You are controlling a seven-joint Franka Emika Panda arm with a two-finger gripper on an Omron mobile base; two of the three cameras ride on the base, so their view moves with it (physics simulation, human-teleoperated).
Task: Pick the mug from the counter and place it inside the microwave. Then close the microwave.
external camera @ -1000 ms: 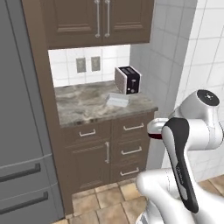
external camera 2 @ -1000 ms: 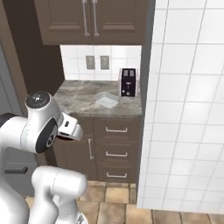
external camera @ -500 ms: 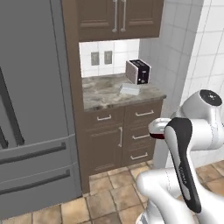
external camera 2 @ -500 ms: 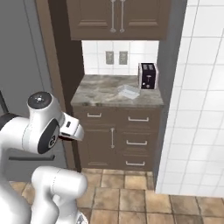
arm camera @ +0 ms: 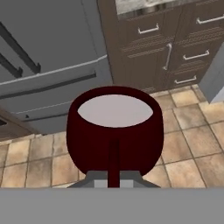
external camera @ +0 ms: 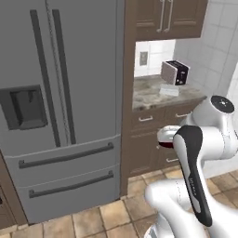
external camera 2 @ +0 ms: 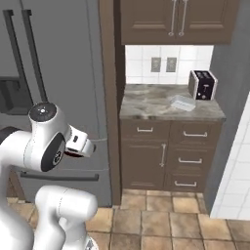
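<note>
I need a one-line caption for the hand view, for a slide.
Dark red mug held in the shut claw, above the tiled floor, facing the grey fridge and brown drawers.

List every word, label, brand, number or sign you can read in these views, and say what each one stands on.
None: no text can be read.
Mug, held by the claw: plain dark red, no print.
Refrigerator: bare grey doors, no badge on the dispenser.
Toaster: no legible marking.
Flat white item on the counter: too small and blurred to tell if it bears text.
Wall outlets: no lettering visible.
</note>
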